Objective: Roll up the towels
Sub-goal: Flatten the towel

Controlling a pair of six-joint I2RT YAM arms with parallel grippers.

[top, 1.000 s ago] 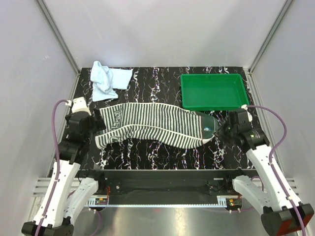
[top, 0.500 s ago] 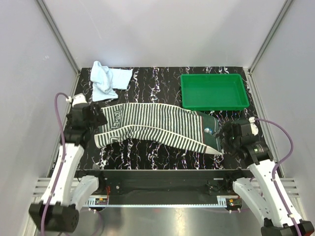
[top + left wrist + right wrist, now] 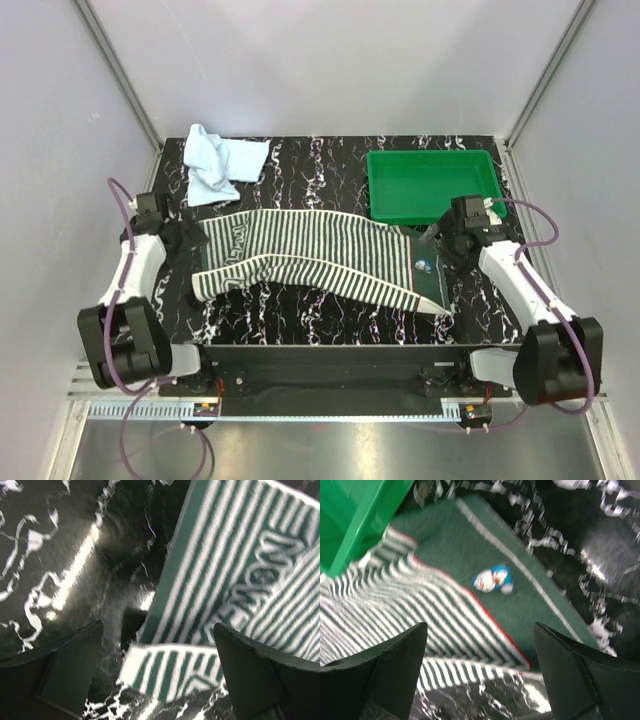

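Note:
The green-and-white striped towel (image 3: 320, 255) lies spread across the middle of the table, its left end folded over (image 3: 170, 672) and its right end a dark green panel with a small cartoon patch (image 3: 492, 580). The pale blue towel (image 3: 220, 165) lies crumpled at the far left. My left gripper (image 3: 190, 238) stands open just off the striped towel's left edge (image 3: 156, 625), holding nothing. By the towel's right end my right gripper (image 3: 442, 236) is open too (image 3: 480, 625), hovering over the dark green panel with nothing between its fingers.
A green plastic tray (image 3: 435, 185) sits at the far right of the black marbled table (image 3: 320, 160), right beside my right gripper (image 3: 350, 515). Grey walls close in the left, right and back sides.
My right gripper opened and let go of the striped towel's right end, which dropped flat, then swung up toward the tray. The left gripper opened fully and drew slightly back to the left.

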